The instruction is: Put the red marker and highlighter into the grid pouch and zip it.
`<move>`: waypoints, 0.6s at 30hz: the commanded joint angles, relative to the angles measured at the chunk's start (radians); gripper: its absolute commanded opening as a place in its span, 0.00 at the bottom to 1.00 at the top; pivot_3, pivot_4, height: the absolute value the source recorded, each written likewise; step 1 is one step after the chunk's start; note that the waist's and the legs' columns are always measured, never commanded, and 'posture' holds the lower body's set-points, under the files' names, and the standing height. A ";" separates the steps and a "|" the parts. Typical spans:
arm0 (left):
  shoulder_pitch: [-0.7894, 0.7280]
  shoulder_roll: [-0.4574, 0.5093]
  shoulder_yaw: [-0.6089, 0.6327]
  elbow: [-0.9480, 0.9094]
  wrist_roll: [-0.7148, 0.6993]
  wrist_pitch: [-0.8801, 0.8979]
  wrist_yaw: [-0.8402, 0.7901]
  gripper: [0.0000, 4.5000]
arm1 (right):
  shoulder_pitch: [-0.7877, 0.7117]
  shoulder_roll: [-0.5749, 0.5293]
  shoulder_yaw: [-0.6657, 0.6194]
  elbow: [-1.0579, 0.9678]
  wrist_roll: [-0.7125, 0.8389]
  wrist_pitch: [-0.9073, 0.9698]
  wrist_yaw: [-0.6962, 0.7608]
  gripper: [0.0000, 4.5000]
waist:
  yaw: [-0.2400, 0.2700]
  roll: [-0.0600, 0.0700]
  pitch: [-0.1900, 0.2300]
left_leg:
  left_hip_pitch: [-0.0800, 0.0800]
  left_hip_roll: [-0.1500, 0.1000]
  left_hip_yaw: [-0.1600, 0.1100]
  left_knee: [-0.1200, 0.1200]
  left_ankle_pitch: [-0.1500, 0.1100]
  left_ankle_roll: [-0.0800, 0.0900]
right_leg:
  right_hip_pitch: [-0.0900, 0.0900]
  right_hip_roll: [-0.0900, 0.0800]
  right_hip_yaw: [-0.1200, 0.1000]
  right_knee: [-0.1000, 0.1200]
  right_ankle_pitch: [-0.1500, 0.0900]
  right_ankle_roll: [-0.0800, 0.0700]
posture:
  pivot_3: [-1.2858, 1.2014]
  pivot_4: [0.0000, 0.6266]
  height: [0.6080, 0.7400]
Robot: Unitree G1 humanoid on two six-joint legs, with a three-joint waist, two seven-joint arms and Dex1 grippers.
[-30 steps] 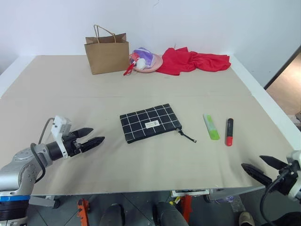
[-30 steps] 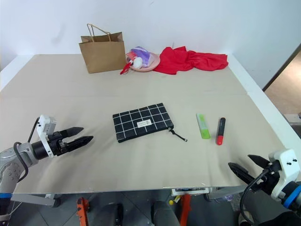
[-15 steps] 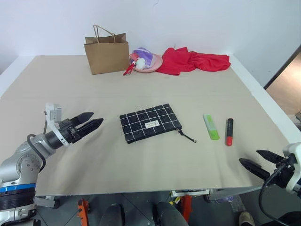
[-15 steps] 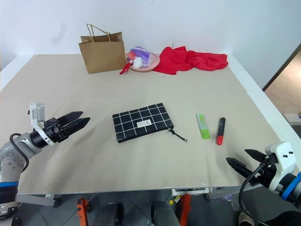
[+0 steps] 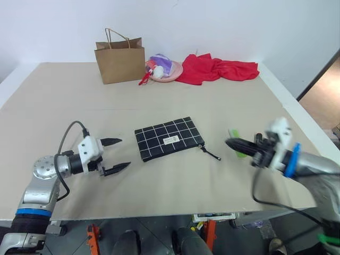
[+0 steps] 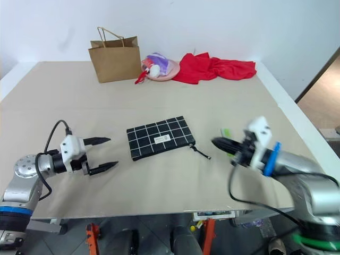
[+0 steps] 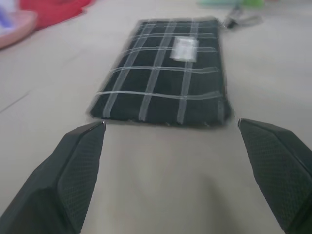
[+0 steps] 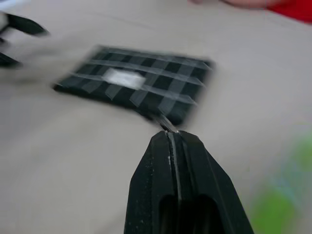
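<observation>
So right now the grid pouch [image 5: 170, 138] lies flat on the desk [image 5: 159, 186], zipped up as far as anyone can tell, with its pull cord [image 5: 211, 153] trailing off the corner that faces the right gripper [image 5: 231, 143]. That gripper has its 2 fingers pressed together with nothing between them, and it points at the pouch's cord end from just beside it. In the right wrist view the cord sits right past the fingertips.

The left gripper [image 5: 116, 155] is spread wide and empty, lined up on the pouch's opposite short edge, near it but not touching. In the left wrist view the pouch sits between and beyond the 2 fingers [image 7: 78, 170].

The highlighter [image 6: 225, 133] lies on the desk right by the right gripper, partly hidden behind it. The red marker is presumably behind that arm too, but it can't be made out.

The step looks like opening the zipper. To do it well:
- The left gripper should pin or clamp the far edge first, or the flat pouch will probably just slide.
- The right gripper has to open before it can pinch the cord. It's a thin target, so come in low and slow.
- Pull along the zipper line, not upward.
- Watch that arm's sweep, since it could knock the highlighter away.
</observation>
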 commanded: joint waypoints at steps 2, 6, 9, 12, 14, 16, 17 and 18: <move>-0.077 0.053 -0.106 0.141 0.240 -0.358 -0.003 1.00 | -0.342 0.137 0.336 0.167 -0.221 -0.078 -0.077 0.02 | 0.004 0.000 0.000 | -0.001 0.000 -0.001 0.000 0.000 0.000 | -0.001 0.000 -0.001 0.000 0.000 0.000 | 0.52 0.24 1.00; -0.123 0.037 -0.135 0.228 0.300 -0.498 0.039 1.00 | -0.419 0.189 0.478 0.283 -0.352 -0.155 -0.081 0.02 | 0.006 0.000 0.000 | -0.004 0.000 -0.001 0.000 -0.002 0.002 | -0.002 -0.001 -0.001 0.000 0.000 -0.001 | 0.52 0.24 1.00; -0.141 0.008 -0.161 0.250 0.314 -0.555 0.065 1.00 | -0.477 0.198 0.553 0.455 -0.492 -0.253 -0.130 0.02 | 0.010 0.000 0.000 | -0.007 -0.002 -0.001 0.002 -0.003 0.004 | -0.005 -0.002 -0.002 0.000 0.001 -0.003 | 0.52 0.24 1.00; -0.143 -0.008 -0.179 0.255 0.307 -0.578 0.069 1.00 | -0.504 0.184 0.595 0.537 -0.568 -0.307 -0.122 0.02 | 0.009 0.000 -0.001 | -0.010 -0.002 -0.001 0.006 -0.004 0.006 | -0.005 -0.003 -0.002 0.000 0.002 -0.002 | 0.52 0.24 1.00; -0.147 -0.012 -0.191 0.257 0.304 -0.587 0.072 1.00 | -0.513 0.186 0.592 0.561 -0.578 -0.330 -0.109 0.02 | 0.011 0.001 -0.001 | -0.009 -0.002 0.000 0.007 -0.004 0.006 | -0.004 -0.003 -0.002 0.000 0.002 -0.001 | 0.52 0.24 1.00; -0.150 -0.017 -0.204 0.255 0.300 -0.592 0.072 1.00 | -0.520 0.189 0.584 0.577 -0.589 -0.344 -0.099 0.02 | 0.012 0.001 -0.001 | -0.009 -0.002 -0.001 0.008 -0.004 0.006 | -0.003 -0.003 -0.003 0.000 0.003 -0.001 | 0.52 0.24 1.00; -0.154 -0.021 -0.210 0.257 0.303 -0.598 0.073 1.00 | -0.521 0.190 0.582 0.579 -0.592 -0.347 -0.095 0.02 | 0.012 0.001 -0.001 | -0.009 -0.002 -0.001 0.008 -0.004 0.006 | -0.003 -0.003 -0.003 0.000 0.003 -0.002 | 0.52 0.24 1.00; -0.157 -0.024 -0.216 0.258 0.306 -0.601 0.075 1.00 | -0.520 0.191 0.581 0.578 -0.594 -0.350 -0.089 0.02 | 0.012 0.001 -0.001 | -0.008 -0.002 -0.001 0.008 -0.004 0.006 | -0.003 -0.003 -0.002 0.000 0.003 -0.002 | 0.52 0.24 1.00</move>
